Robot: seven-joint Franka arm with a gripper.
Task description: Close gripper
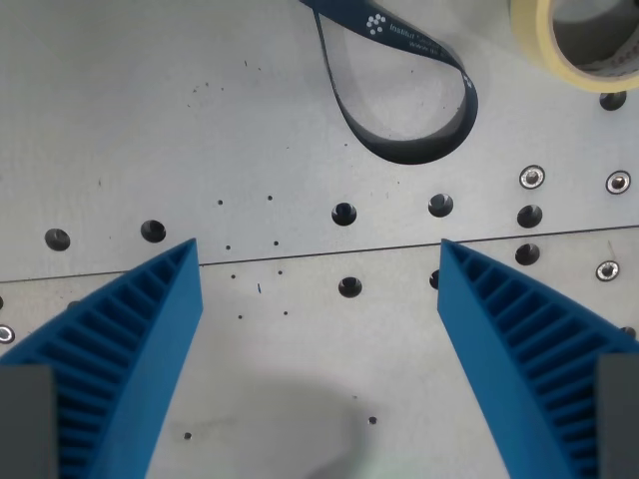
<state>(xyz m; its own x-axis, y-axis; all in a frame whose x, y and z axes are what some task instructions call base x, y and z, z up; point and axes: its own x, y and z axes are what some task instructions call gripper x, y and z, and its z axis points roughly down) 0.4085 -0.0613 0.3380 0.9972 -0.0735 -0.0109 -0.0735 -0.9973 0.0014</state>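
My gripper [318, 255] is open, its two blue ribbed fingers [135, 339] spread wide at the wrist view's left and right. Nothing is between them; only the bare grey metal table [150, 130] with its seam and holes lies below.
A dark blue lanyard strap [409, 110] loops on the table at the top centre. A roll of yellowish tape [574, 40] sits at the top right corner. Several screw holes and bolts [532, 178] dot the plate along the seam.
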